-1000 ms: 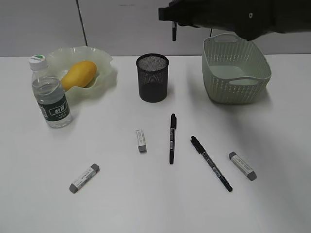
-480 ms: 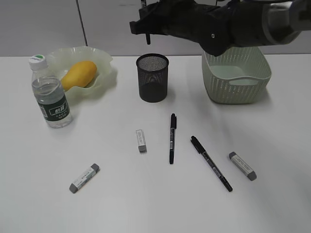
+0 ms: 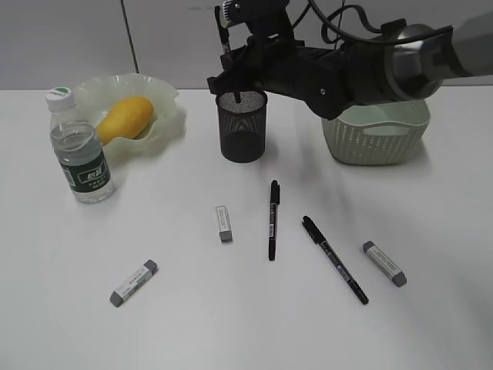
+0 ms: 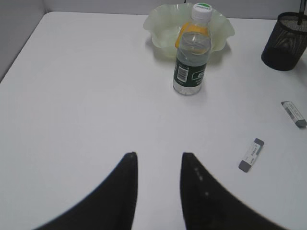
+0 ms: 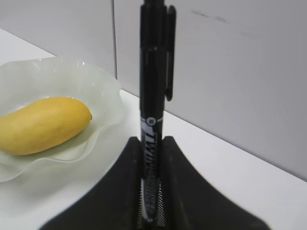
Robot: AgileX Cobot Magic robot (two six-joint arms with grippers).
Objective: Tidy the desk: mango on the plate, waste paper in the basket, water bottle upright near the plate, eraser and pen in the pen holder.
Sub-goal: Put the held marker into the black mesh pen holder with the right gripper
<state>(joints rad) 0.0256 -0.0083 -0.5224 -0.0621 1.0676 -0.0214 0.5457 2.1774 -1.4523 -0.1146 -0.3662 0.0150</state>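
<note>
The right gripper [image 5: 152,187] has its jaws shut tight on a black pen [image 5: 152,96] that stands straight up, its low end right over the mouth of the pen holder [image 3: 242,123], so the drop is straight down. The left gripper [image 4: 158,191] waits high over the counter [image 3: 154,324], jaws partly open and holding nothing. I count three pens, three erasers, one mango [image 3: 125,117] in one plate [image 3: 166,96], one bottle [image 3: 79,150] and one basket [image 3: 377,139].

The yellow mango [image 3: 125,117] lies in the wavy green plate [image 3: 166,99]. The water bottle [image 3: 79,149] stands up just in front of it. A black pen [image 5: 152,115] hangs upright over the black pen holder [image 3: 242,131]. Two pens and three erasers lie flat on the white surface [image 3: 246,324].
</note>
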